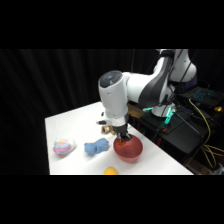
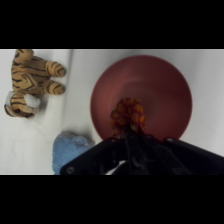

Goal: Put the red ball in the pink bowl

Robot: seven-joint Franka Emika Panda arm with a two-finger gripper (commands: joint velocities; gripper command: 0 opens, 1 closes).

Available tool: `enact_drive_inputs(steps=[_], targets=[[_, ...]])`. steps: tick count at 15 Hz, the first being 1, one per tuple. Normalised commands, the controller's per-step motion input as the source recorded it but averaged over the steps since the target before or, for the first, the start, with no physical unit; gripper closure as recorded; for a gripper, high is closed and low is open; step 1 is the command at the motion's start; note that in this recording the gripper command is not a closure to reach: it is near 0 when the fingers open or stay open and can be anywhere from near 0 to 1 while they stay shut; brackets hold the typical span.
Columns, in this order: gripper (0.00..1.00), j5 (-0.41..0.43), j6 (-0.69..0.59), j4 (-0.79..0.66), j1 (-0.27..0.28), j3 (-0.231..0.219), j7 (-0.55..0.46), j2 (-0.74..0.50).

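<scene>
We see the white arm (image 1: 150, 85) reaching out from its base at the upper right, bending at a dark-jointed elbow and turning down through a rounded wrist housing (image 1: 113, 97) so that the gripper (image 1: 124, 135) points straight down. In the wrist view the black linkage (image 2: 132, 156) rises from the bottom edge, narrowing upward toward the fingers. The fingers themselves can be seen in both views, closed on an orange object over the red bowl.
</scene>
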Motion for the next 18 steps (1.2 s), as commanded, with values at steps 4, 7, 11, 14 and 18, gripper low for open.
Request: enact_drive_inputs(steps=[4, 7, 11, 14, 18], targets=[[0.00, 0.014, 0.03, -0.08, 0.049, 0.008, 0.11, -0.13], [0.00, 0.008, 0.04, -0.09, 0.045, 0.009, 0.11, -0.14], [0.00, -0.018, 0.10, -0.13, 0.005, -0.040, 0.13, -0.22], [0.00, -0.046, 0.17, -0.17, -0.070, -0.102, 0.13, -0.33], [0.00, -0.055, 0.19, -0.24, -0.086, -0.079, 0.16, -0.37]])
